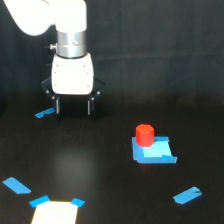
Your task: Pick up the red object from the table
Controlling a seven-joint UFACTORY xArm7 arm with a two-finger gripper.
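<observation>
While the white arm [50,15] reaches in from the top of the exterior view's left half, its claw [74,106] hangs with 2 dark fingers pointing down, spread apart with a clear gap between them and nothing held. Whether the fingertips touch the black counter [110,170] cannot be told. Just to the left of the claw lies a small blue tape strip [44,113]. Along the bottom left sit another blue strip [16,186] and a pale tan patch [55,213] with blue tape at its 2 upper corners.

Moving rightward, the red object [145,134] stands upright, well apart from the claw, lower in the frame and toward the exterior view's right. It rests at the upper-left corner of a flat blue square piece [155,151], touching it; how much of its base is on the piece and how much on the counter is unclear. Further right and lower, 1 more blue tape strip [187,195] lies at a slant.

No brand, label or writing can be read anywhere.
</observation>
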